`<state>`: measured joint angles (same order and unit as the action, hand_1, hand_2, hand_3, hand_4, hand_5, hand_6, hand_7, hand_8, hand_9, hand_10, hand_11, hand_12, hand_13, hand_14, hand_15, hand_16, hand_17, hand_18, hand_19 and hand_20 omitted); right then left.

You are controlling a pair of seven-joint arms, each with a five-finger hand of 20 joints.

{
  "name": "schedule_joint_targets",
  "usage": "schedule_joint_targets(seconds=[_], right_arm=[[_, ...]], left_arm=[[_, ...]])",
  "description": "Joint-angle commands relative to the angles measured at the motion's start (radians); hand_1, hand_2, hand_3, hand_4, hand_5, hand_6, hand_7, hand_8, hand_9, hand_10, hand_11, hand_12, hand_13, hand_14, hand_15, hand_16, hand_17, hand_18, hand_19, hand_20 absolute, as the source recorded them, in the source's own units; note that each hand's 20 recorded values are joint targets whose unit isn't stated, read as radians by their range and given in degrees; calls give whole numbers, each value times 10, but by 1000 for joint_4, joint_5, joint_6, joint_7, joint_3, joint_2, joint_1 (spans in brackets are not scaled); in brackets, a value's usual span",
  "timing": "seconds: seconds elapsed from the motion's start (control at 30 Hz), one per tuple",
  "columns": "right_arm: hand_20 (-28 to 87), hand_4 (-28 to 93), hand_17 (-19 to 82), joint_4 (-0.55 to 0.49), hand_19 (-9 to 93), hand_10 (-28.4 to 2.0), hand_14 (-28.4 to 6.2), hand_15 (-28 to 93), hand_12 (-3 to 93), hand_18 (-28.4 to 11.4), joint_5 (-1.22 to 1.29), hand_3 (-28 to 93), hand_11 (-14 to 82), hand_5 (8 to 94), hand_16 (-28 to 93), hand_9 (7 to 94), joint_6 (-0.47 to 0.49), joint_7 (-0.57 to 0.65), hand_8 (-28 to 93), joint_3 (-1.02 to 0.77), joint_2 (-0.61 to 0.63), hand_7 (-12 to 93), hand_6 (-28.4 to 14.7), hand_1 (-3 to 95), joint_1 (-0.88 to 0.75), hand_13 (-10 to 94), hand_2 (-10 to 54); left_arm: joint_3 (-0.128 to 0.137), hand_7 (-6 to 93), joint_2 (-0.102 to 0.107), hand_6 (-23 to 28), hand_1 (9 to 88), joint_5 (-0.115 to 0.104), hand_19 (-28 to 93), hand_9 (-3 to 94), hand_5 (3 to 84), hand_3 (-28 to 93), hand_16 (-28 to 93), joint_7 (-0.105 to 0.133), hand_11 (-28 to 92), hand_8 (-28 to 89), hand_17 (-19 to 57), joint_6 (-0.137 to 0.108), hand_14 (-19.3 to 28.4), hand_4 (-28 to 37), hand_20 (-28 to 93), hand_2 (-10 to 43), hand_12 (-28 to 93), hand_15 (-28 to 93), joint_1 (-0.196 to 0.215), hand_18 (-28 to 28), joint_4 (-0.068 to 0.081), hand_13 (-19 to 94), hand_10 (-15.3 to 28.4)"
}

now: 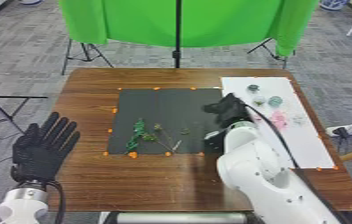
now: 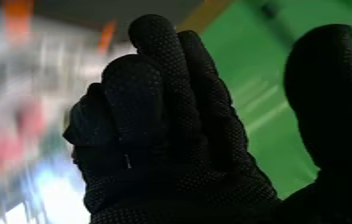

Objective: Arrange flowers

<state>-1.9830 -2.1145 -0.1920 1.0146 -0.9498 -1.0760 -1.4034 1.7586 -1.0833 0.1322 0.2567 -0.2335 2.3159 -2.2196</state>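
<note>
Wooden table [image 1: 155,191]: black mat [image 1: 159,107] beside white sheet [image 1: 307,152]. Left hand [image 1: 41,150]: wide, at the table's left edge. Right hand [image 1: 229,107]: partly open, thumb apart, at the mat's right edge. Green stems [image 1: 138,132] lie on the mat; pink flowers [image 1: 280,120], on the sheet.

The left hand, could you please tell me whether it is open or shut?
Open: in the head view, the left hand has straight, slightly spread fingers.
</note>
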Motion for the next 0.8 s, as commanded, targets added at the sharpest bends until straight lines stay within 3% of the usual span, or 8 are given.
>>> schedule_joint_targets(seconds=[0.03,0.3,0.5,0.6,0.67,0.7,0.77,0.8], right_arm=[[417,-273,344,168,932,-210,-182,715,218,-284,-46,698,268,701,259,728,32,-14,-93,25,142,124,-96,337,126,636,-95],[411,-282,329,256,925,-215,-187,715,209,-284,-39,632,247,674,260,699,114,-43,-93,129,188,92,-117,338,193,610,-95],[435,-283,329,289,925,-209,-193,786,274,-284,5,536,380,671,317,688,201,-47,-92,150,180,88,-114,362,215,609,-95],[456,-283,330,322,923,-209,-196,793,289,-284,21,430,397,666,332,682,250,-46,-92,174,170,82,-115,405,236,610,-95],[463,-283,331,342,922,-210,-196,794,295,-284,52,386,401,663,338,677,270,-48,-92,185,158,79,-117,426,245,608,-95],[465,-283,330,355,922,-210,-195,794,295,-284,42,422,404,662,340,675,294,-55,-90,195,152,82,-116,414,249,607,-95],[467,-282,330,385,921,-203,-191,794,292,-284,23,557,415,670,338,675,296,-59,-90,231,143,99,-106,387,264,607,-95],[469,-282,330,399,920,-200,-190,795,292,-284,13,612,423,679,336,676,291,-55,-93,250,138,117,-97,378,271,609,-95]], left_arm=[[-6,78,-13,85,258,-5,227,357,435,770,-39,7,158,-74,-36,12,136,-283,134,178,111,266,17,117,2,271,139],[-15,78,-15,85,258,-8,227,356,436,774,-38,12,157,-74,-37,13,136,-283,135,173,111,264,20,117,2,270,140],[-26,79,-14,85,256,-25,225,356,435,778,-38,20,156,-74,-36,29,136,-282,134,169,111,263,16,117,8,270,140],[-27,78,-15,85,255,-28,224,355,434,781,-37,20,155,-74,-36,34,136,-281,134,159,112,262,15,117,10,270,140],[-22,76,-18,85,256,-14,223,355,434,780,-37,-1,154,-74,-35,5,136,-281,133,158,112,259,17,117,1,270,140],[-26,76,-18,85,259,-1,223,355,434,778,-36,-3,154,-73,-35,0,136,-281,134,166,112,259,18,117,1,271,140],[-29,78,-21,84,267,-20,222,358,437,777,-35,-1,155,-73,-35,14,136,-281,134,180,113,262,20,118,3,273,140],[-30,79,-23,84,269,-16,223,358,438,777,-35,-4,156,-73,-35,12,137,-282,134,183,113,264,18,118,3,273,140]])
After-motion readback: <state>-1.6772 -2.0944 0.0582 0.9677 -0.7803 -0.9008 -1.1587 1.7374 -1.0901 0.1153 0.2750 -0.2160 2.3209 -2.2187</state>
